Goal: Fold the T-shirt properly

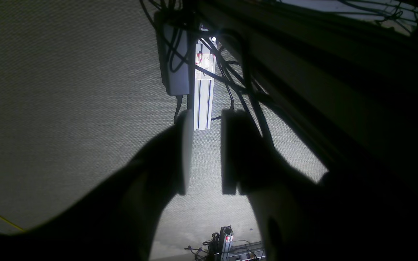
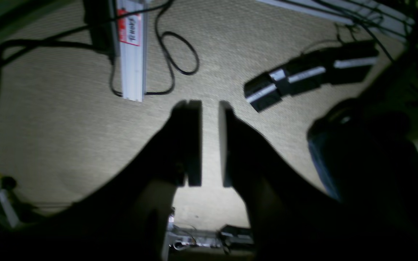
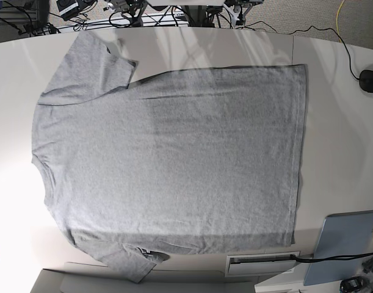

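Observation:
The heather-grey T-shirt (image 3: 174, 159) lies spread flat on the white table (image 3: 336, 122) in the base view, plain side up. Its collar is at the left, its hem at the right, and one sleeve points to the far edge, the other to the near edge. Parts of both arms show at the top edge of the base view. In the left wrist view my left gripper (image 1: 207, 114) hangs over carpeted floor, open with nothing between its fingers. My right gripper (image 2: 210, 103) also faces the floor, open by a narrower gap and empty. Neither wrist view shows the T-shirt.
A blue-grey panel (image 3: 342, 244) lies at the table's near right corner beside a white slotted box (image 3: 262, 262). A black puck-like object (image 3: 370, 80) with a cable sits at the right edge. Below the grippers are an aluminium rail (image 1: 204, 90), cables and a black bar (image 2: 310, 76).

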